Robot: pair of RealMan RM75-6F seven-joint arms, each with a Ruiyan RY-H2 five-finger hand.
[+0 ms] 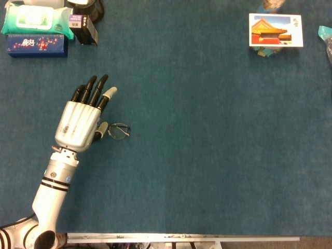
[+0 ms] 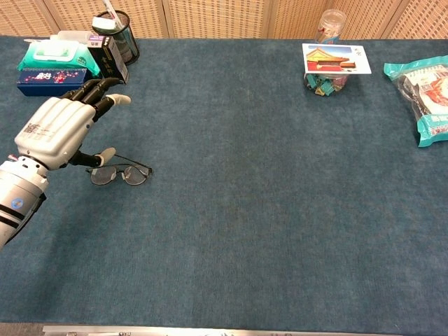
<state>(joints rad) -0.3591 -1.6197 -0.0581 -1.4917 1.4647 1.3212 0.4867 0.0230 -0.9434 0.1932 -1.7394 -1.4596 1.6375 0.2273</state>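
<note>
robot hand spread, empty, above glasses

Broad worktop covered edge to edge in dark teal felt-like cloth, short-napped, faintly mottled. Evenly lit from above, soft light, hardly any shadow. Along the near edge at 6 o'clock, a pale metal rail with small fittings, seen in both views. Beyond the far edge at 12 o'clock in the chest view, a row of tan woven-cane panels set in light wooden frames, upright posts between them, standing like a screen or cabinet fronts. Fine weave, warm straw colour. No more of the room visible past these panels.
</note>
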